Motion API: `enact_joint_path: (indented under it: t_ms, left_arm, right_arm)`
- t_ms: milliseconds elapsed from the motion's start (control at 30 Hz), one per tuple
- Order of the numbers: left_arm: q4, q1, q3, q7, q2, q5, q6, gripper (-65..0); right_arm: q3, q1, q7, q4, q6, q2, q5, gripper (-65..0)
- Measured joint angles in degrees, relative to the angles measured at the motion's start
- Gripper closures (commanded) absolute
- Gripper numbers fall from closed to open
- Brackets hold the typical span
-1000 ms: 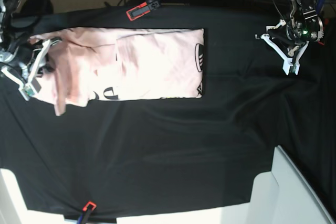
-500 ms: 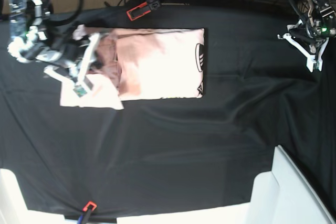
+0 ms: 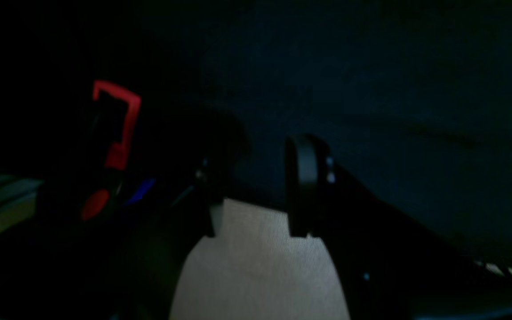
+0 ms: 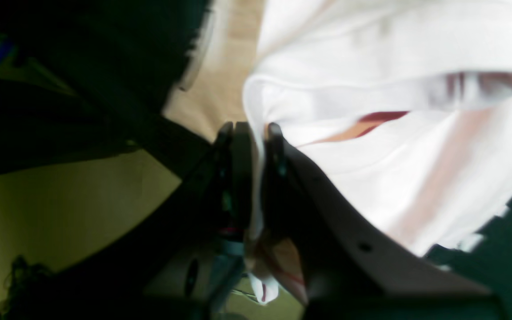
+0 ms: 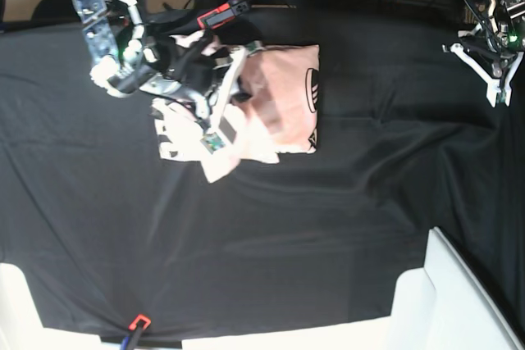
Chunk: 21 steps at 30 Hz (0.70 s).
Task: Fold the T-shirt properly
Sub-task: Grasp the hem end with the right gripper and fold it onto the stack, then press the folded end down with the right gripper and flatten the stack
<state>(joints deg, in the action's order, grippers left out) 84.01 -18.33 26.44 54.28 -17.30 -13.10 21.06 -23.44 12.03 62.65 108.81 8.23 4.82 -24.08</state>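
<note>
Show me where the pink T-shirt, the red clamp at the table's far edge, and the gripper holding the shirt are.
T-shirt (image 5: 287, 96), base view, flat pink part near its right edge.
Red clamp (image 5: 215, 15), base view, its red jaw.
Right gripper (image 4: 256, 133), right wrist view, between its fingertips, pinching the cloth.

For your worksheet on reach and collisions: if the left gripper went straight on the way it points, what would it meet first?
Probably the black table cloth, which fills the view ahead of the left gripper; depth is unclear.
</note>
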Motion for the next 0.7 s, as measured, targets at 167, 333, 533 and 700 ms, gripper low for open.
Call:
enact_joint_path:
  t_ms: [167, 333, 533, 700]
  left_arm:
    - [0.02, -0.61, -0.20, -0.17, -0.02, 0.04, 0.00, -22.5]
    - [0.02, -1.22, -0.20, 0.04, 0.13, 0.22, 0.00, -22.5]
    - [0.07, -1.22, -0.20, -0.11, 0.02, 0.22, 0.00, -22.5]
    - [0.07, -1.22, -0.20, -0.13, 0.00, 0.24, 0.00, -22.5]
  right_arm:
    - [-0.66, -0.13, -3.30, -4.63, -0.17, -2.16, -0.17, 0.0]
    - [-4.07, -1.68, -6.75, -10.23, -0.66, -2.12, -0.04, 0.0]
    - [-9.33, -3.78, -7.76, -10.84, -9.81, -2.95, -0.13, 0.0]
    - [-9.60, -4.24, -7.67, -10.84, -10.69, -2.91, -0.20, 0.0]
